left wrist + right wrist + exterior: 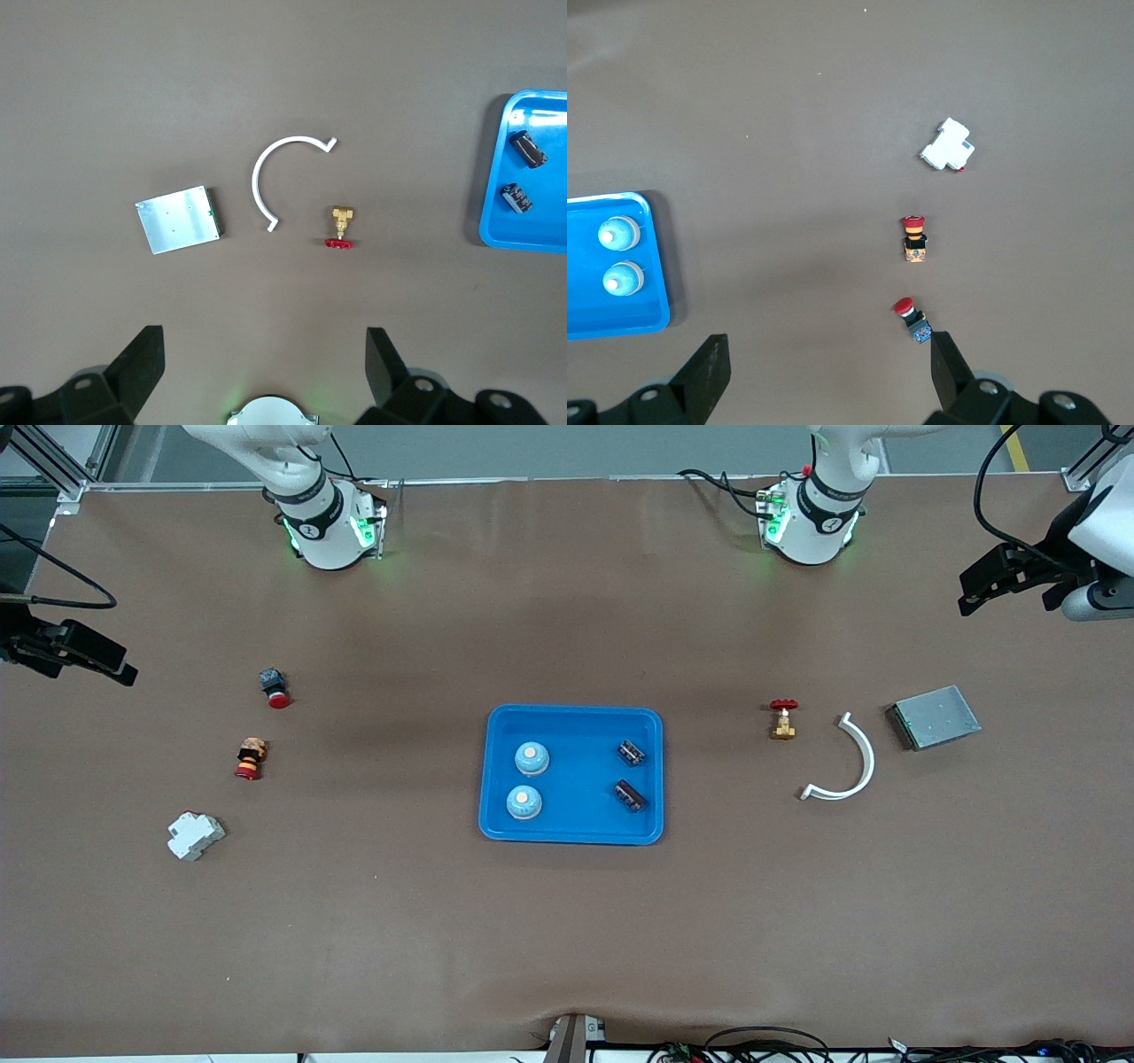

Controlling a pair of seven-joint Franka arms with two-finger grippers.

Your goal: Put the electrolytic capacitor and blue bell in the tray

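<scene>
1. The blue tray lies at the centre of the front view, long axis running across the frame between the two arms' ends of the table.
2. Two blue bells sit upright in the tray's half toward the right arm's end. One bell is in the upper part of the tray; the second bell is just below it in the frame, nearer the camera.
3. Two dark capacitors lie on their sides in the tray's half toward the left arm's end. The upper capacitor and the lower capacitor each have the long axis on a diagonal, from upper left to lower right of the front view.
4. The left gripper hangs at the upper right edge of the front view. Its fingers are spread wide and hold nothing.
5. The right gripper hangs at the left edge of the front view. Its fingers are spread wide and hold nothing.
6. Right of the tray in the front view: a red-handled brass valve, a white curved strip and a grey metal box.
7. Left of the tray in the front view: a red-capped push button, a second red-capped button and a white plastic block.
</scene>
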